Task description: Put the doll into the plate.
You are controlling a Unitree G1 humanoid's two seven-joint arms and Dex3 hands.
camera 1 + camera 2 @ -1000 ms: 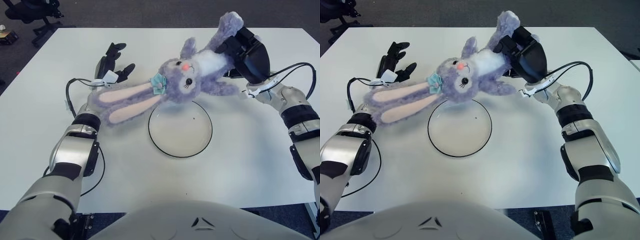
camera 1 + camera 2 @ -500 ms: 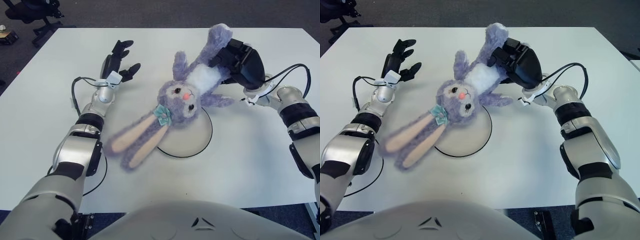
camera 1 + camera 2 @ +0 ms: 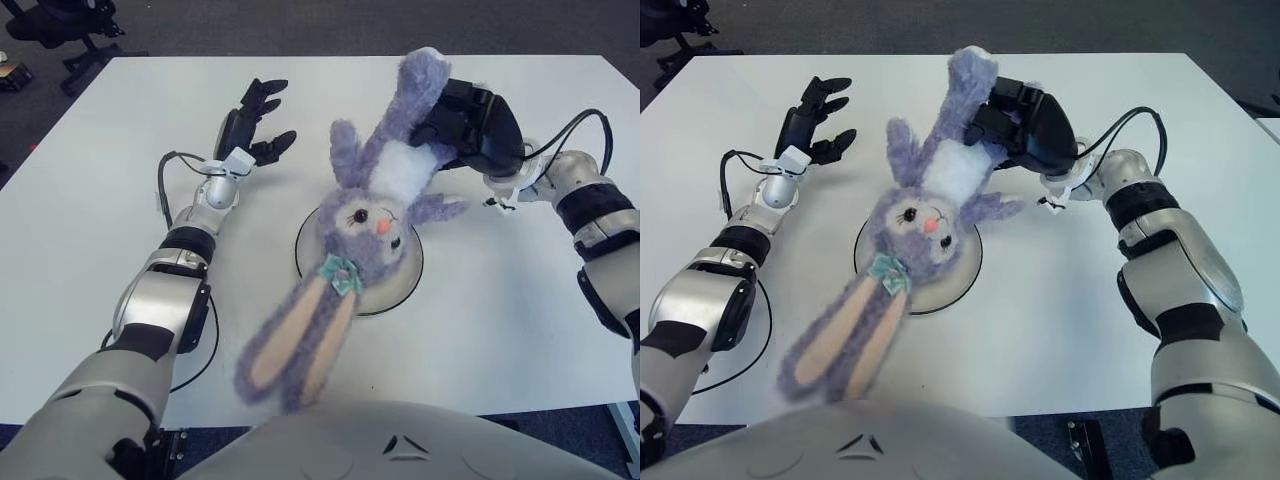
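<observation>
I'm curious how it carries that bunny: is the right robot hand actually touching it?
Touching. In the left eye view the right robot hand has its dark fingers wrapped around the doll at its legs, head hanging over the plate.

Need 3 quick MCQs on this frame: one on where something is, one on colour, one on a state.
1. Where is the doll's head?
A. Over the plate
B. On the far left table edge
C. Off the table, on the floor

2. What colour is the bow at the base of the doll's ears?
A. Red
B. Teal
C. Yellow

3. What is the left robot hand doing?
A. Gripping the doll's ears
B. Pressing on the plate
C. Open, holding nothing

Answers:
1 A: the doll hangs head-down with its face above the plate, while the right robot hand holds its leg end.
2 B: the bow is teal.
3 C: the left robot hand shows with its fingers spread left of the doll, touching nothing.
</observation>
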